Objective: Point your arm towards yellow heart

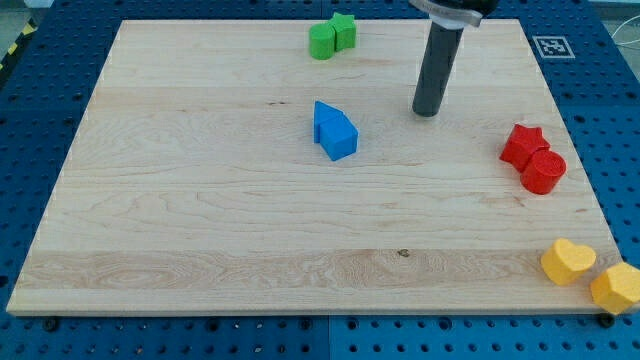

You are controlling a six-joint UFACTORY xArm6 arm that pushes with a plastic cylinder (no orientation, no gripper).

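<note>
The yellow heart (pixel 567 261) lay near the board's bottom right corner, lobes turned toward the view's top; just beside it, further right and a little lower, sat a second yellow block (pixel 616 288) at the very edge of the board (its shape was hard to make out, partly cut by the frame). Up the right side from the pair — well apart from them — stood the red blocks: a red star (pixel 521 143) and a red cylinder (pixel 544 171), touching, the cylinder lower and to the right. My tip (pixel 428 112) rested on the wood in the upper right part of the board, well apart from the heart and up-left of it; it was left of the red star and touched no block. The rod carried no jaws, so there was nothing to open or close, and it held nothing. To the tip's left, near the middle of the board, lay two blue blocks (pixel 334 130) pressed together, their shapes unclear; near the top edge — left of the rod — sat a green star (pixel 343 30) touching a second green block (pixel 322 41). The board (pixel 200 230) itself was pale wood.
</note>
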